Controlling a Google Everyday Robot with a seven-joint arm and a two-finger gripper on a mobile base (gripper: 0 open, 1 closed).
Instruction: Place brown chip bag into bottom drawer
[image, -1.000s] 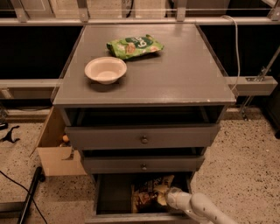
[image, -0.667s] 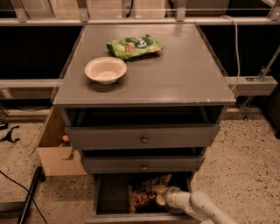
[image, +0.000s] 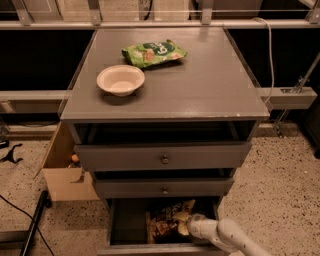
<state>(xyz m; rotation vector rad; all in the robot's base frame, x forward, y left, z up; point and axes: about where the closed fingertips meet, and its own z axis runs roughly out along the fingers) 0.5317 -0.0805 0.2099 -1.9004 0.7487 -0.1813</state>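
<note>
Nearby: green bag (image: 154, 52), white bowl (image: 120, 80) on cabinet top (image: 205, 92);
target: brown chip bag (image: 164, 222) inside open bottom drawer (image: 127, 227);
arm: gripper (image: 186, 226) down in drawer at bag's right edge; grip: cannot tell

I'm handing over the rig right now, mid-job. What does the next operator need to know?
Gripper: low inside the open bottom drawer, at the right end of the brown chip bag.
Bag: lying in that drawer.
Done: bag is in the drawer.
Left: confirm release, lift the arm out.
Bowl and green bag sit on the cabinet top.
</note>
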